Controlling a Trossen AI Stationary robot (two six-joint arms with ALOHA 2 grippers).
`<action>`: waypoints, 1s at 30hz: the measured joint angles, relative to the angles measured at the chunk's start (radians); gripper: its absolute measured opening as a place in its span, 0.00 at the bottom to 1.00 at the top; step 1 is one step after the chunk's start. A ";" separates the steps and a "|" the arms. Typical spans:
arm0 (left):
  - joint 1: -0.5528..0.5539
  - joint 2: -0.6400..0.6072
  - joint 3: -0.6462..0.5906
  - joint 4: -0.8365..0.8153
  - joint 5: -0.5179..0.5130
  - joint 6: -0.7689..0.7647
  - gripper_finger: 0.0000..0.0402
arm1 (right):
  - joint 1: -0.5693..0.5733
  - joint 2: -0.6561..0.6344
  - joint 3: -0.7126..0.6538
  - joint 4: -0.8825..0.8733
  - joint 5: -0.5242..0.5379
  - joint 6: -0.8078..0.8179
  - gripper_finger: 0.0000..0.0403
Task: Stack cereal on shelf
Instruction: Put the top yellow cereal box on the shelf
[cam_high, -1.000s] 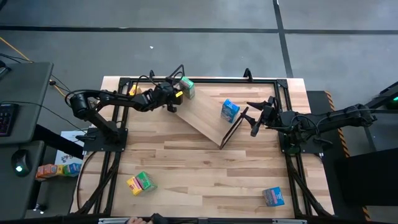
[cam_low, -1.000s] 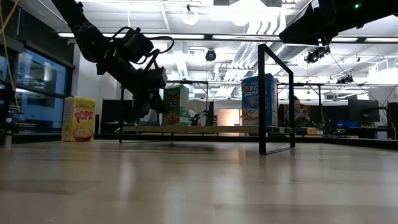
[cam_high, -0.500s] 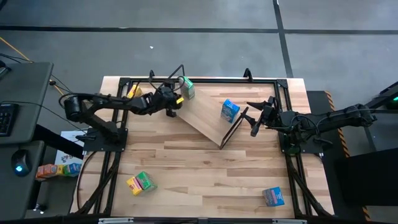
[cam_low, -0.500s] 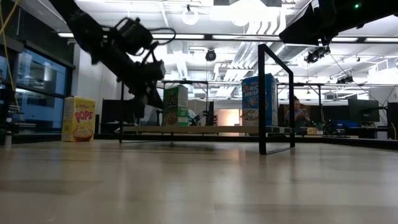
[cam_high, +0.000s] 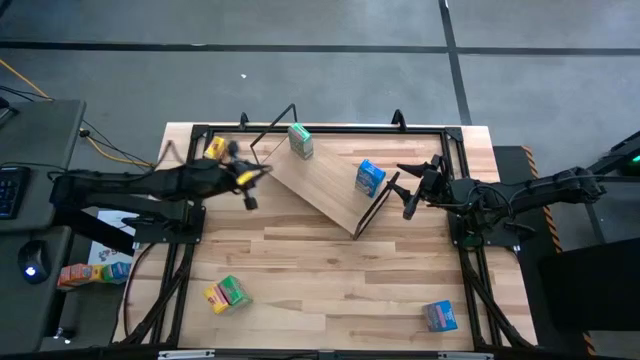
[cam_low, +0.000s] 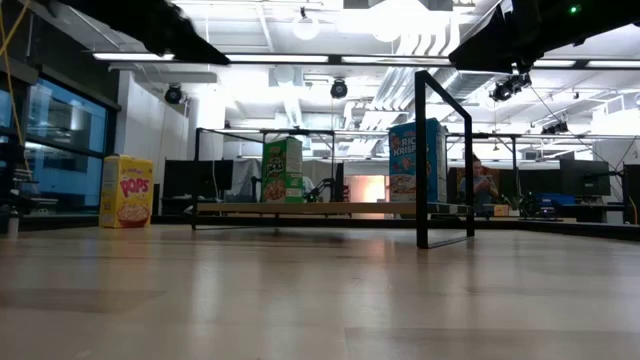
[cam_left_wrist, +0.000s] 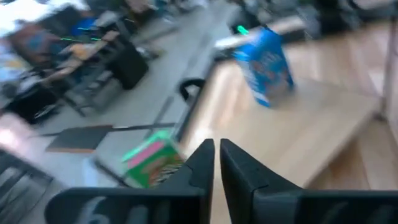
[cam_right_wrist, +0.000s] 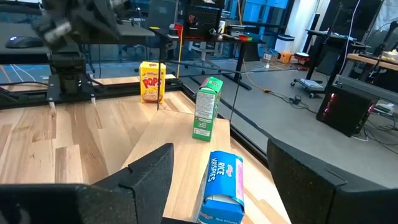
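Standing alone now on the shelf's (cam_high: 330, 190) far end, the green cereal box (cam_high: 300, 141) is no longer flanked by the left gripper (cam_high: 247, 184), which a second ago was right beside it and is now pulling back toward the table's left edge with its jaws together and holding nothing. A blue cereal box (cam_high: 369, 178) is also standing on the shelf, nearer the right end, so two of the six boxes are judged placed. Four are still waiting on the table (cam_high: 330, 280): a yellow box (cam_high: 216, 148) upright near the far left corner, a yellow and green pair (cam_high: 226, 294) lying together near the front left, and another blue box (cam_high: 439, 316) near the front right. The right gripper (cam_high: 404, 188) is hovering just beside the shelf's right wire leg with its jaws apart and empty, close to the blue box but not touching it.
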 joint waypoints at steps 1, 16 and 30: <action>-0.001 -0.045 -0.014 -0.005 -0.040 -0.014 0.08 | 0.000 0.000 0.000 0.000 0.000 0.000 0.62; 0.362 -0.153 -0.001 -0.309 -0.365 -0.213 0.63 | 0.000 0.000 0.000 0.038 0.017 -0.025 0.62; 0.772 0.117 0.149 -0.608 -0.053 -0.423 0.67 | 0.000 0.000 0.000 0.034 0.016 -0.034 0.62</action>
